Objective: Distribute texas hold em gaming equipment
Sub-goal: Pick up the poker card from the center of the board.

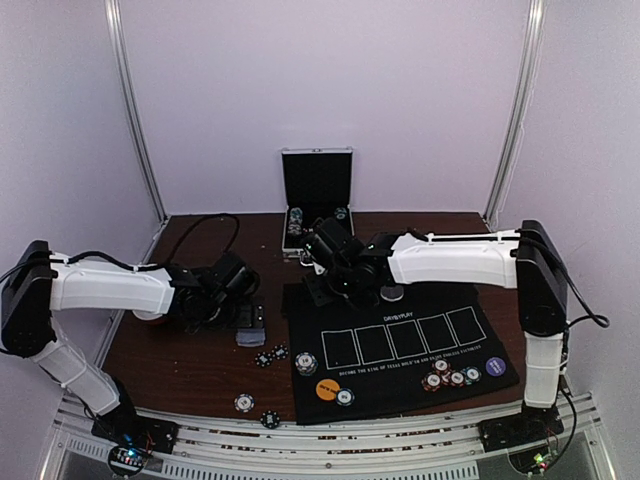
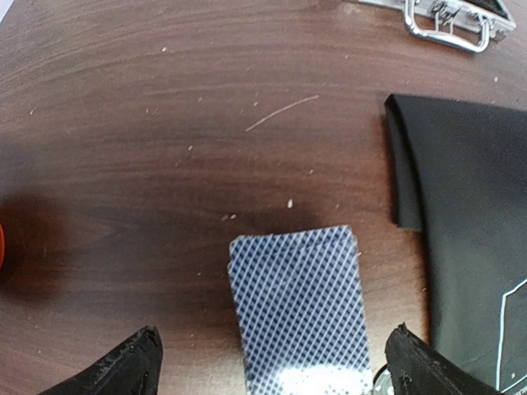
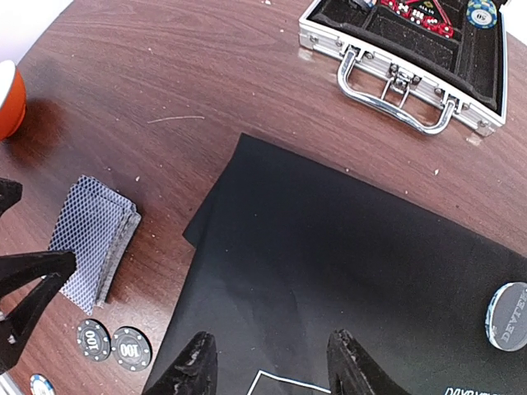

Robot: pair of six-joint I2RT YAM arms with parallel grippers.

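Blue-grey cards (image 2: 296,304) lie on the surface (image 2: 165,123) below my left hand (image 2: 272,366), spread wide; my right hand (image 3: 272,366) hangs wide above the black mat (image 3: 346,263).

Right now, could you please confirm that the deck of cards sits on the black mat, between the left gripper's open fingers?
Not quite. The deck of cards sits on the bare wooden table, beside the edge of the black mat and not on it, as the left wrist view shows. The rest holds: it lies between the open fingers of the left gripper.
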